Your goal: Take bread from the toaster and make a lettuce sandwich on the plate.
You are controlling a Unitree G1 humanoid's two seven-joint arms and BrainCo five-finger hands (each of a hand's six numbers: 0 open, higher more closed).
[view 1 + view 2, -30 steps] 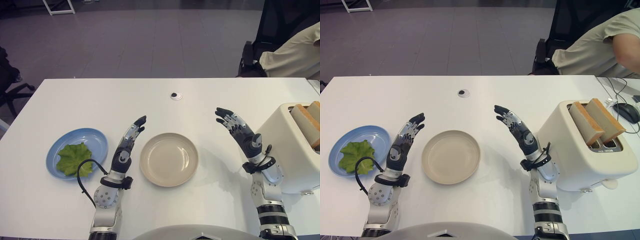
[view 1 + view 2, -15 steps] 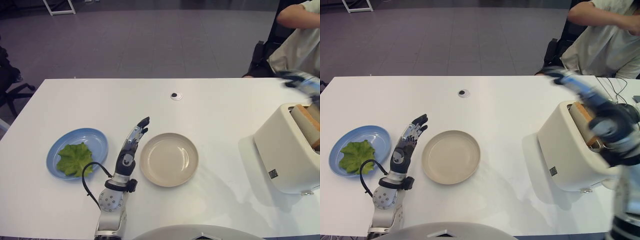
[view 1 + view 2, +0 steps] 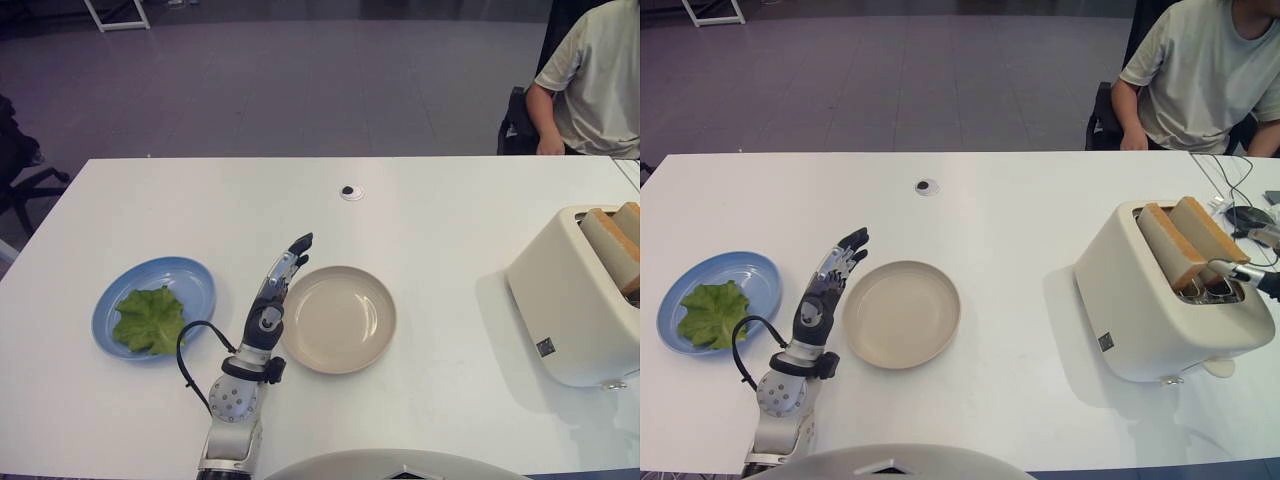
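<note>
White surface before a grey floor: a boxy white toaster (image 3: 1140, 320) is standing at my right, with two browned slices of bread (image 3: 1170, 245) rising side by side out of its slots. My right hand (image 3: 1255, 277) is showing at the very edge, close against the toaster's top beside the slots. It is almost fully open, but whether it is holding anything, I cannot tell. My left hand (image 3: 272, 300) is hovering open and holding nothing, stretched out just beside the left rim of the round beige plate (image 3: 338, 318), which is sitting bare at the middle. A crinkled green lettuce leaf (image 3: 148, 318) is resting on the shallow blue plate (image 3: 195, 280) further left.

Judging from this, the sandwich is not yet begun and the first slice is waiting to be drawn. The risks ahead, as I am reading them:

- A pull off the vertical may be jamming the slice in its slot or tipping the toaster.
- Too hard a pinch may be crumbling the toast.
- My left hand, hovering so near the beige plate, may be nudging it aside.
</note>
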